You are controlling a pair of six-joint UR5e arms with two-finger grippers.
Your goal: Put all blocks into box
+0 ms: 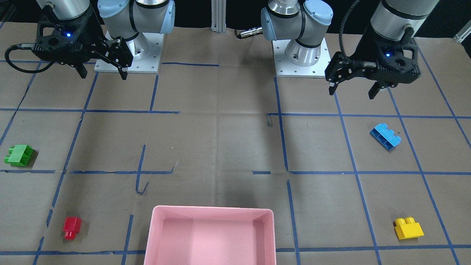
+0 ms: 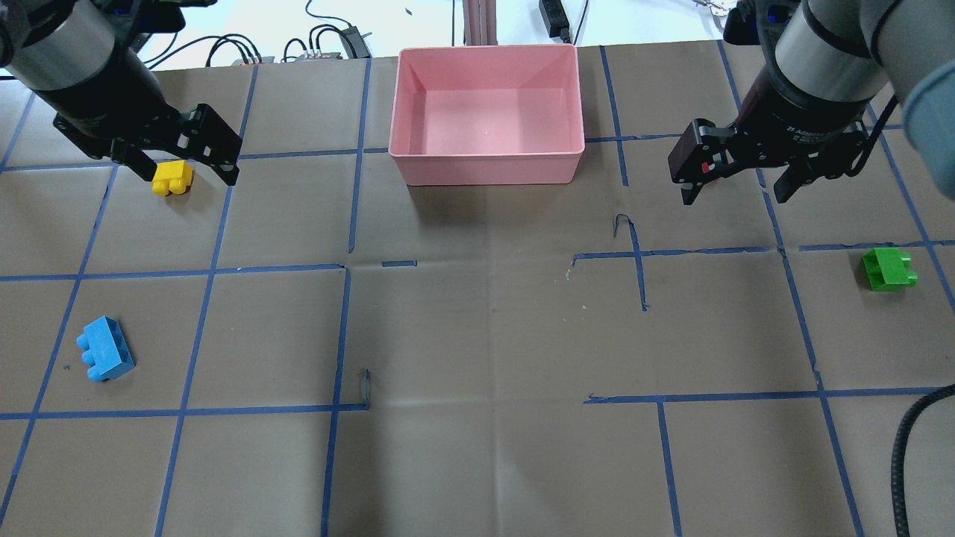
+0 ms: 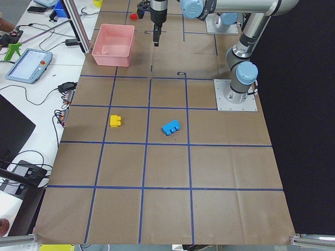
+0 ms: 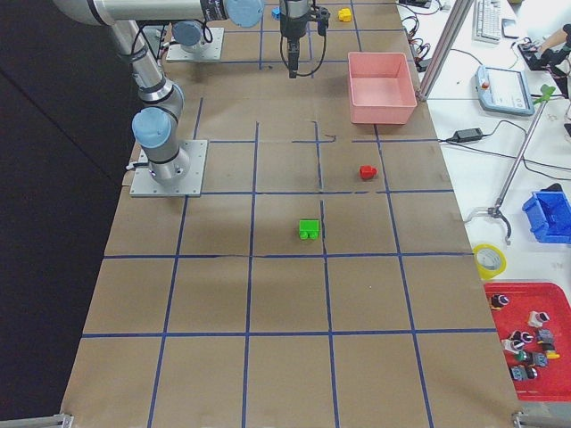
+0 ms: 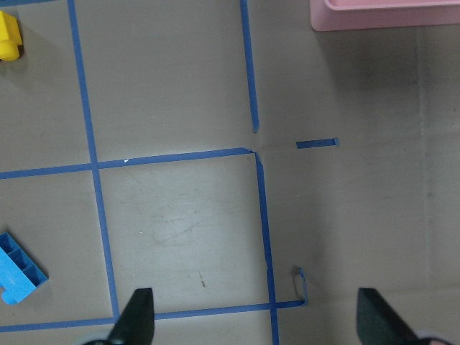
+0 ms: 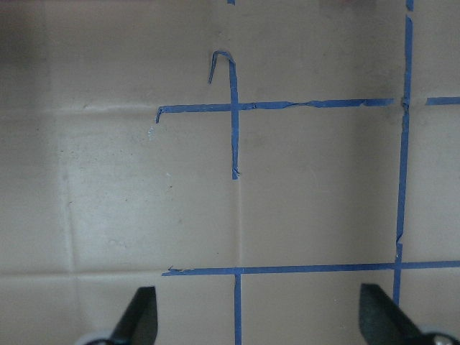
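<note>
The pink box (image 2: 485,160) stands at the table's far middle edge; it is empty. It also shows in the front view (image 1: 213,209). The yellow brick (image 2: 172,177) and the blue brick (image 2: 104,349) lie on my left side. The green brick (image 2: 888,268) lies on my right side. The red brick (image 1: 71,227) lies beside the box on my right side and is hidden in the overhead view. My left gripper (image 2: 186,177) is open and empty, high above the table. My right gripper (image 2: 733,198) is open and empty, also held high.
The table is covered in brown paper with a grid of blue tape (image 2: 351,268). Both arm bases (image 1: 300,55) stand at the robot's edge. Cables (image 2: 328,41) and an aluminium post (image 2: 477,22) lie beyond the box.
</note>
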